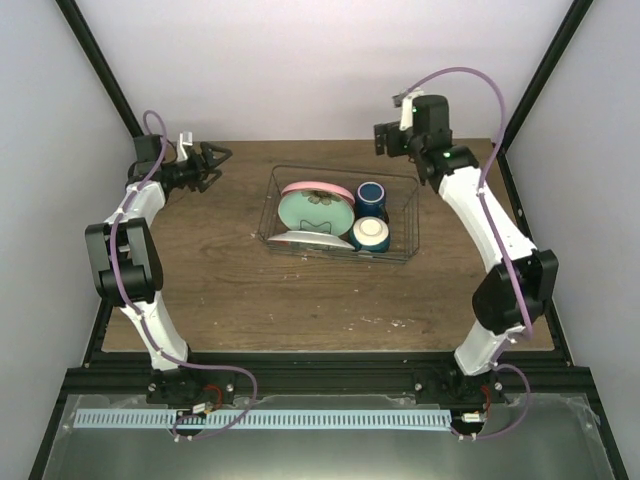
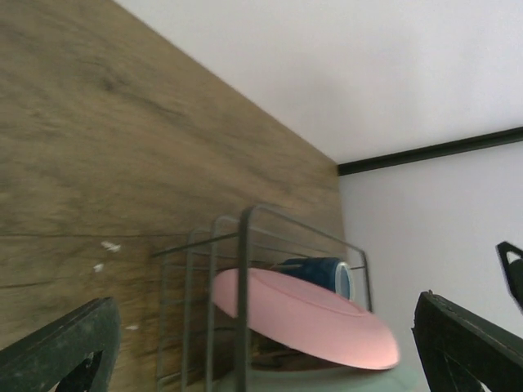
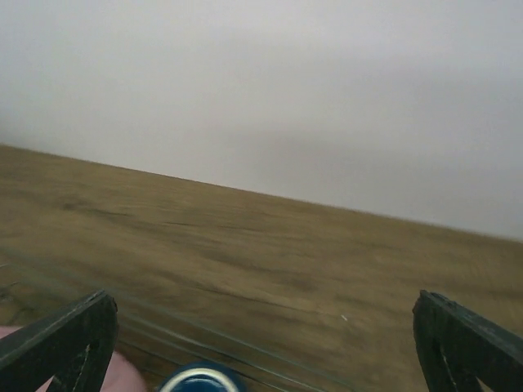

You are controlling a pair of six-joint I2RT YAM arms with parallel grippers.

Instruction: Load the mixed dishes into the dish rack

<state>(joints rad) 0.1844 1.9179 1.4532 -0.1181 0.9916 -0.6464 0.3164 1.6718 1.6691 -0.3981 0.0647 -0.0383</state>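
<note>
Left gripper (image 1: 221, 165) and right gripper (image 1: 384, 140) are shown fully spread, nothing held. Set in the dark wire dish rack (image 1: 411, 214) on the table (image 1: 250, 300): pink plate (image 1: 318, 188) and mint-green plate (image 1: 314, 211) on edge, dark blue mug (image 1: 371, 195), cream bowl (image 1: 370, 234).

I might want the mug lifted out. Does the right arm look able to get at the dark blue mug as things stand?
Probably yes. The right gripper is open near the far right corner of the dish rack, and the dark blue mug stands uncovered at that end, plates to its left.
</note>
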